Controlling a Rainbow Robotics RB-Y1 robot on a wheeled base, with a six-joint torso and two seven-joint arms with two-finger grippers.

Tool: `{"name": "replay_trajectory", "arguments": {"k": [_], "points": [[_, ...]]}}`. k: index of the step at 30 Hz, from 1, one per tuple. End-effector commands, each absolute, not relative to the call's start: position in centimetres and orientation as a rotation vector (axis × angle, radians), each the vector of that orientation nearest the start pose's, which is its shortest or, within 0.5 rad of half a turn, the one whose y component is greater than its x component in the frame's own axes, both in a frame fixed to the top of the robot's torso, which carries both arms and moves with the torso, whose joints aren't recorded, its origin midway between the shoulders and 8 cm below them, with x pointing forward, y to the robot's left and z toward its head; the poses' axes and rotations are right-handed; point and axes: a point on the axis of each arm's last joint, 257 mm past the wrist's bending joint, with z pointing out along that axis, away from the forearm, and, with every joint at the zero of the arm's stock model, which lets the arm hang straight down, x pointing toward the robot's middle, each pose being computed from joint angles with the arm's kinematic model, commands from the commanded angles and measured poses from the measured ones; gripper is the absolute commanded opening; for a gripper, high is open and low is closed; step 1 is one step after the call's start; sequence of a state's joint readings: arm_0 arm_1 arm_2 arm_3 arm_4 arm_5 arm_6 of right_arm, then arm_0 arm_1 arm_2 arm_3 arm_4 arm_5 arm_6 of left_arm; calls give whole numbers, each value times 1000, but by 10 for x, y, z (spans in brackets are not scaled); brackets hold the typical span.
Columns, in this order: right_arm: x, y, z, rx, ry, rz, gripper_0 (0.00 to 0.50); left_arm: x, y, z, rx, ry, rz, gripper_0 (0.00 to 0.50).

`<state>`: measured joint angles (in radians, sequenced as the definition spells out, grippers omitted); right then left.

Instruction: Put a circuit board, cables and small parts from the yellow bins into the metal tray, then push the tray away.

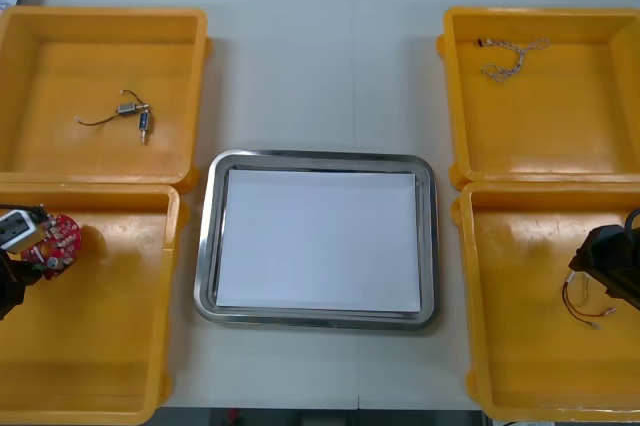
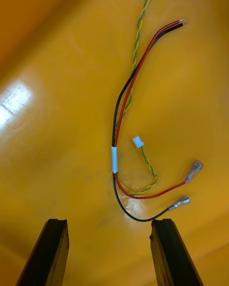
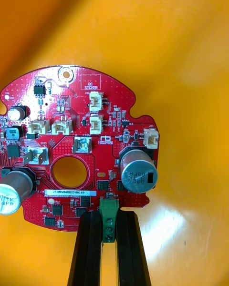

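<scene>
A board (image 3: pixel 81 148) is pinched by its green edge connector (image 3: pixel 109 204) in the left hand (image 3: pixel 109 215), apparently for carrying to the tray (image 1: pixel 205 246), while the right hand (image 2: pixel 109 229) is held wide open, cables (image 2: pixel 125 124) lying just beyond it in the bin (image 2: pixel 47 124), seemingly lined up for grabbing.

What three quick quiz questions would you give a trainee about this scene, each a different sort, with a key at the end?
1. True or false: the tray holds a board.
2. What does the left hand grip? A: the red board. B: a blue cable. C: a loose metal part.
3. Over the cables, is the right hand open or shut?

Key: 1 false, the tray's white inside is bare. 2 A, gripped by the green connector at its edge. 3 open, fingers apart, not touching the cables.
</scene>
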<state>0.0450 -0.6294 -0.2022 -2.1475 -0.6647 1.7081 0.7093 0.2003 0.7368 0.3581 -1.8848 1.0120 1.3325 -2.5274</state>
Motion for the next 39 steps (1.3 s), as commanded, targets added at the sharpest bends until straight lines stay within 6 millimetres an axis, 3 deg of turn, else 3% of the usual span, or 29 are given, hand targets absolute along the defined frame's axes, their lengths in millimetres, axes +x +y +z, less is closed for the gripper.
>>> {"name": "replay_trajectory", "arguments": {"k": [1,14,29,39], "points": [[363,-353,-272,926,2573,217,500,358,432,-259,1266,2236,192,0],[376,-349,-297,921,2561,219,500,339,433,-222,1151,2359,194,0],[379,-342,-318,933,2570,239,500,323,407,-194,860,2565,176,0],[378,-338,-325,922,2583,238,500,334,382,-183,679,2605,165,0]]}}
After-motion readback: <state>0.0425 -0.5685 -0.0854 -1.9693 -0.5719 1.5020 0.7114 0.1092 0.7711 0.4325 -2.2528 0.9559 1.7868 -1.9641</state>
